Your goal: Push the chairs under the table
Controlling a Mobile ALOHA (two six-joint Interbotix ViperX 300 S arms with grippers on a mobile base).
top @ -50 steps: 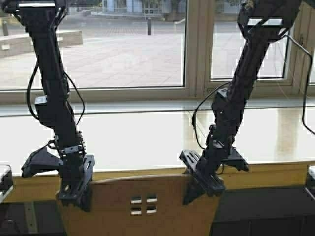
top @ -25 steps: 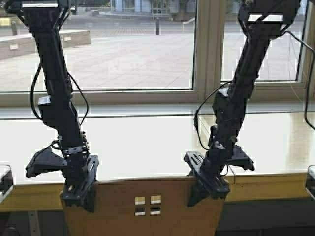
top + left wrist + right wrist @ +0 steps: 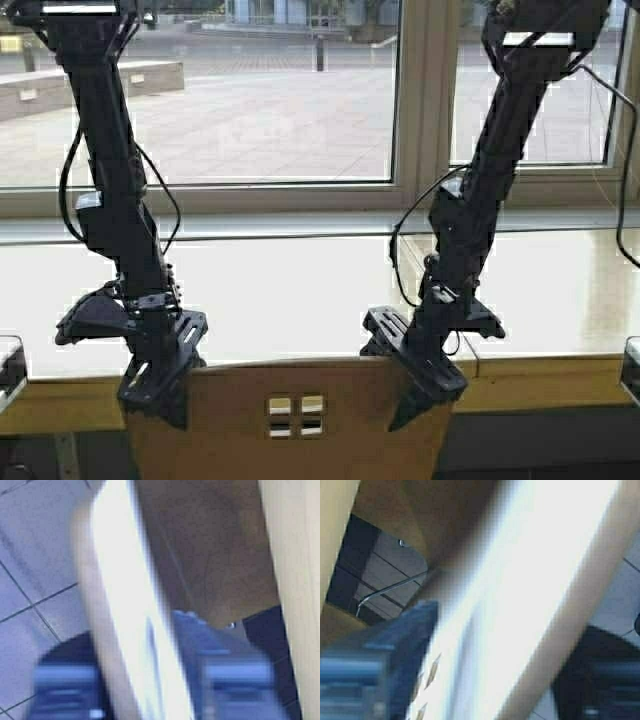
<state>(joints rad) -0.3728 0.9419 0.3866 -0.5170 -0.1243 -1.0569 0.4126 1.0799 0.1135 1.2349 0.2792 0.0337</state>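
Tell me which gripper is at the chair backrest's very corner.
Both: the left gripper covers the left corner of the chair backrest; the right gripper covers the right corner.

Site looked like a public building's window-side seating area, perhaps a café or campus lounge. A long glossy cream surface (image 3: 300, 290) ran along large windows (image 3: 250, 100) facing a paved plaza (image 3: 260, 125); a plywood chair (image 3: 290, 420) stood at it, over tiled floor (image 3: 30, 605).
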